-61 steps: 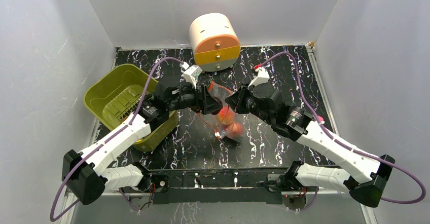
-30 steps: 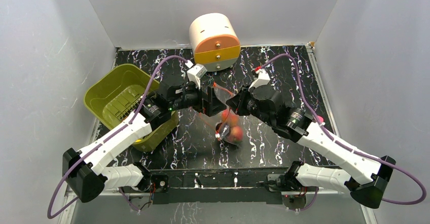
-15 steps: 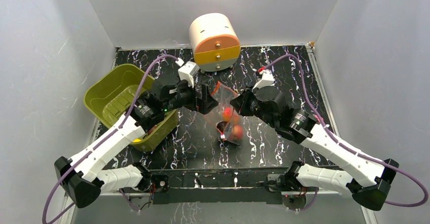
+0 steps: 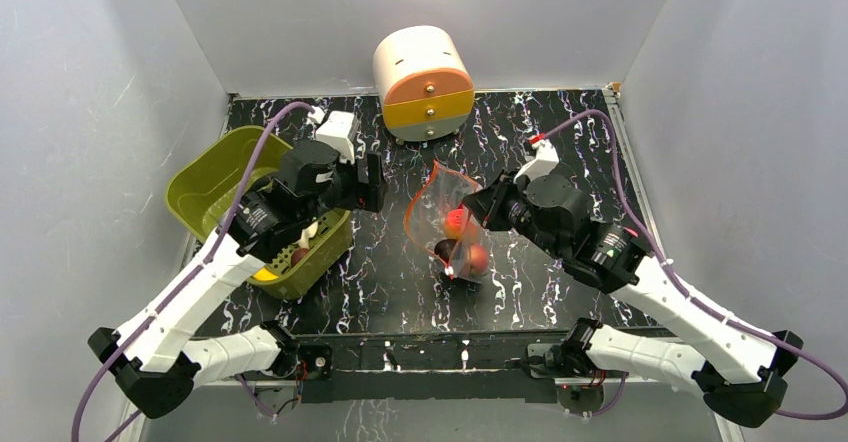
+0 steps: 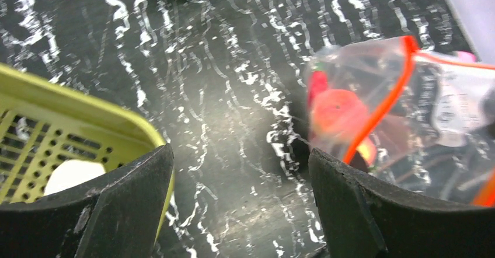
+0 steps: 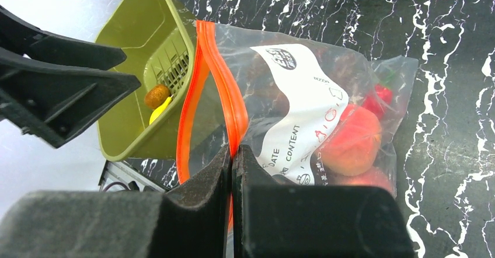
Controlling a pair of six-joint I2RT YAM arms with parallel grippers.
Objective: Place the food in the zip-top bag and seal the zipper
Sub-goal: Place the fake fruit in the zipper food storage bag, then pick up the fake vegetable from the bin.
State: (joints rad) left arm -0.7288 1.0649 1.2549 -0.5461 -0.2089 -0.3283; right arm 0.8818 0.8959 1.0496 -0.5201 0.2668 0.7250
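The zip-top bag (image 4: 437, 224) hangs over the table's middle with its red-orange zipper (image 4: 415, 207) gaping in a loop. My right gripper (image 4: 482, 208) is shut on the zipper (image 6: 225, 97) at the bag's right edge. Inside the bag (image 6: 303, 100) lie food pieces: pink-red fruits (image 4: 458, 222) (image 6: 351, 141) and a dark ball (image 4: 444, 252). My left gripper (image 4: 372, 182) stands open and empty, left of the bag and apart from it, over the table just right of the green basket. Through its fingers (image 5: 125, 202) I see the bag (image 5: 403, 103) to the right.
The olive-green slotted basket (image 4: 205, 187) sits at the left and holds a yellow piece (image 4: 264, 274) and a brown piece (image 6: 156, 96). A white and orange drawer box (image 4: 423, 80) stands at the back centre. Grey walls close in the black marbled table (image 4: 560, 142).
My left gripper has let go of the bag and drawn back left toward the basket. The bag's mouth now gapes open, held only by the right gripper, which shifted slightly right.
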